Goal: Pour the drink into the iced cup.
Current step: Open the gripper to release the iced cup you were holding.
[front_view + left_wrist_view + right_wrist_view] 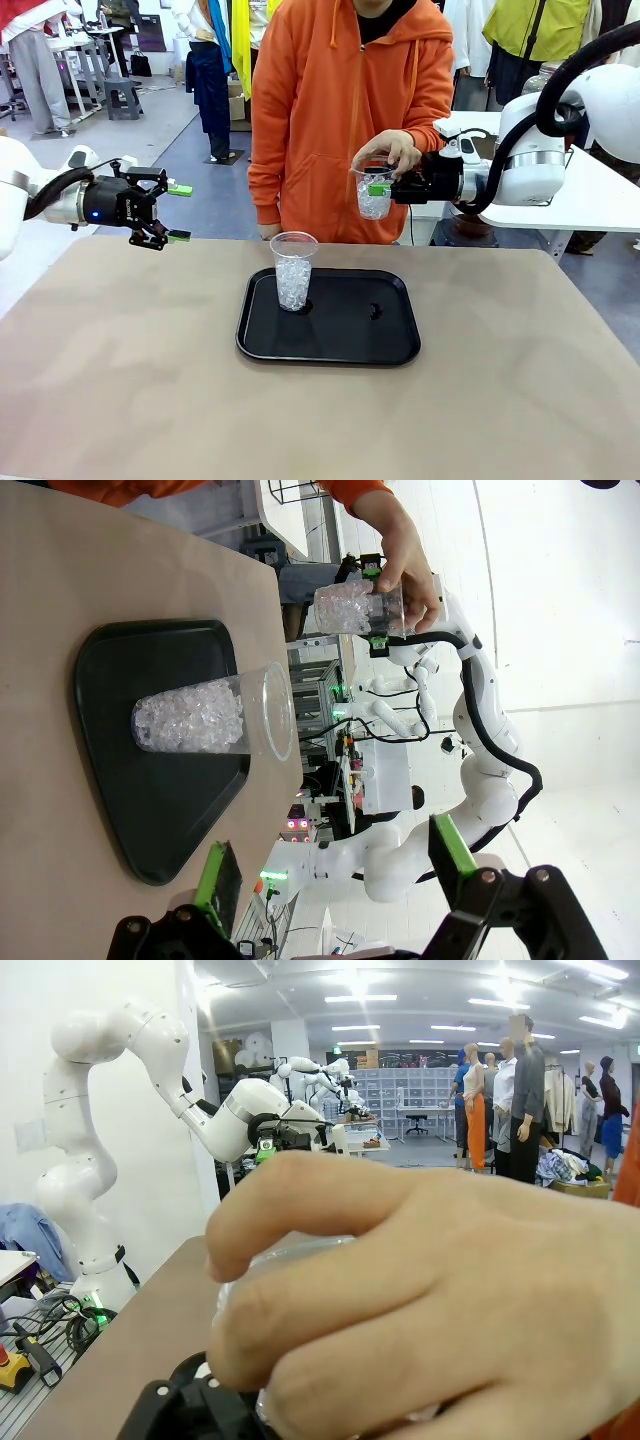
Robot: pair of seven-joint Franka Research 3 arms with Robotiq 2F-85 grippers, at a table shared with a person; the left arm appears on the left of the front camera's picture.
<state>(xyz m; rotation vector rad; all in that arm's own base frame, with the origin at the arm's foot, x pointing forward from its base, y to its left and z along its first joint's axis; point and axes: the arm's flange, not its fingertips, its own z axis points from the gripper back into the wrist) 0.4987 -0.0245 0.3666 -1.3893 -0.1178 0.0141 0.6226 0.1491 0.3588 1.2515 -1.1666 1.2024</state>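
Note:
An iced cup (293,270), clear plastic and filled with ice, stands upright on the left part of the black tray (395,345). A second clear cup of ice (373,198) hangs in the air behind the tray's far right edge. My right gripper (381,190) is shut on its sides, while a person's hand (390,152) grasps its rim from above. The left wrist view shows that cup (350,608) between the green pads. In the right wrist view the hand (430,1290) covers the cup. My left gripper (178,213) is open and holds nothing, above the table's far left. The drink is out of view.
The person in an orange hoodie (330,110) stands at the far side of the table. A small dark spot (376,311) lies on the tray's right half. The tan tabletop (120,380) spreads around the tray. A white side table (590,200) stands at the right.

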